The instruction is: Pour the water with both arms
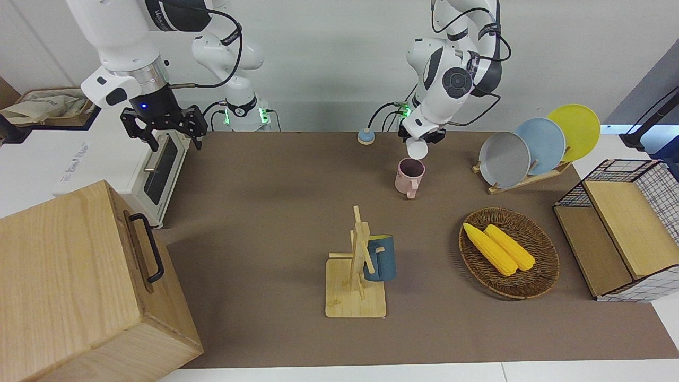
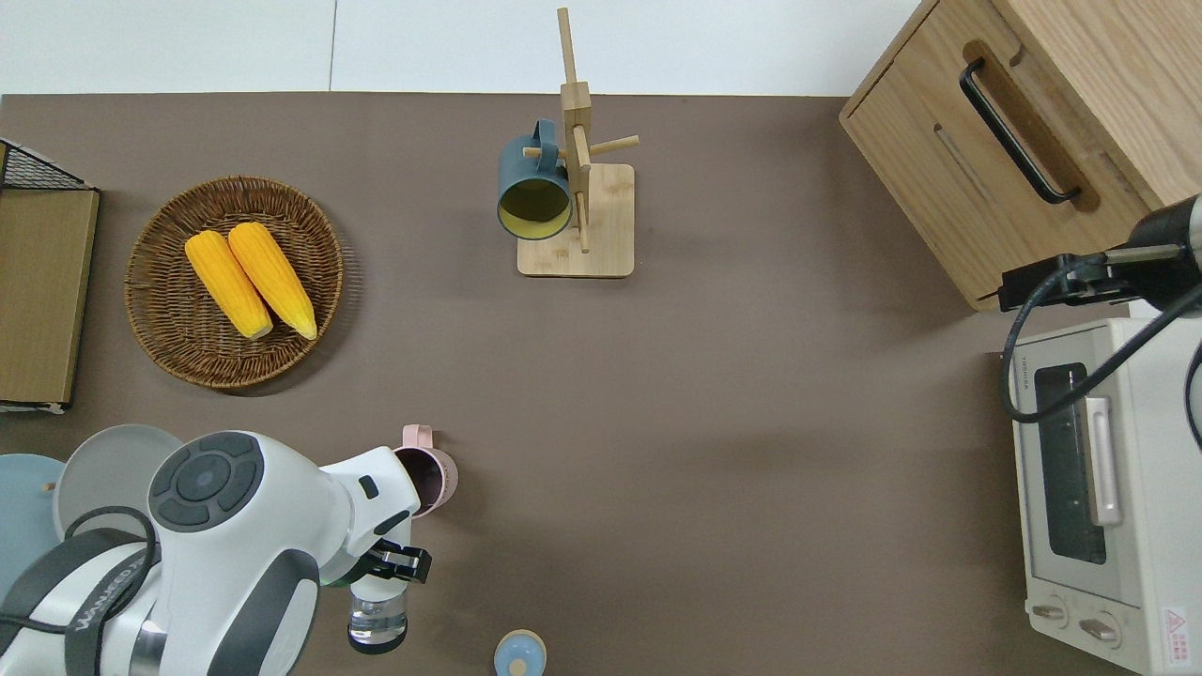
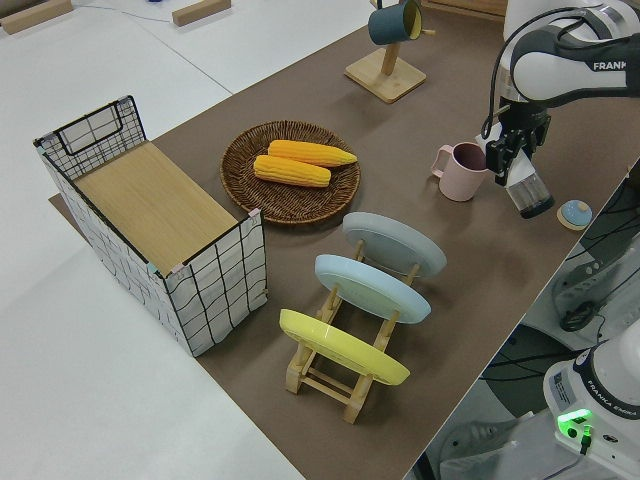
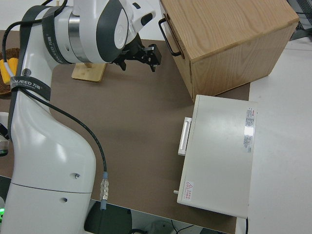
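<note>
A round wicker basket (image 2: 160, 310) holds two yellow corn cobs (image 2: 249, 282). A dark blue mug (image 2: 533, 192) hangs on a wooden peg rack (image 2: 587, 221); its inside looks yellowish, perhaps a lining.

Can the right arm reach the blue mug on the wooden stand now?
Probably yes. The right pincer is open and empty, and bare table lies between it and the blue mug hanging on the wooden stand. Whether the arm stretches that far is uncertain.

Bright, even overhead light, soft shadows on the brown table (image 1: 265, 239), all views sharp.
</note>
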Motion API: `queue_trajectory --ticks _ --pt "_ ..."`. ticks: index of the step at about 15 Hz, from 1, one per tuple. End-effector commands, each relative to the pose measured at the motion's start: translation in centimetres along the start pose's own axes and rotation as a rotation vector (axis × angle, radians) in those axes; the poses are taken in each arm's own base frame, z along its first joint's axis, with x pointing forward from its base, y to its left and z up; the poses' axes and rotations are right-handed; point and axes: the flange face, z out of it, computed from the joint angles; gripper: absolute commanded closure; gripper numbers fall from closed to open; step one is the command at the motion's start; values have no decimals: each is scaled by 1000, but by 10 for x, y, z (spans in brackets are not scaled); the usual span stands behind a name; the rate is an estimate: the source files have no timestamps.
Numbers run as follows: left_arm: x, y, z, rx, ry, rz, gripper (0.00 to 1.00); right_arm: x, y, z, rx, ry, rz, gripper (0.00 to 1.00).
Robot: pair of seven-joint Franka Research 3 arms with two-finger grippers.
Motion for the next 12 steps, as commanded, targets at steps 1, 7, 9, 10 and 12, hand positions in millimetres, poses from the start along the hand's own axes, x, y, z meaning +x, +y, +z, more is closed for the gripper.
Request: queue_trajectory --ticks 1,7,9,10,12 --pt "15 1 -10 -2 -63 -29 1000 -1 -1 -3 28 11 -8 9" --pt "29 1 -14 38 -149 -63 1000 -1 -1 -3 28 11 -8 9" --pt "29 1 -15 38 -149 -61 1000 -1 -2 -3 28 11 -9 9" --pt "29 1 -15 38 -153 -61 1000 -1 -2 -3 28 11 -9 9" --pt "28 1 -15 42 -158 -62 1000 -1 -1 -3 28 11 -8 9"
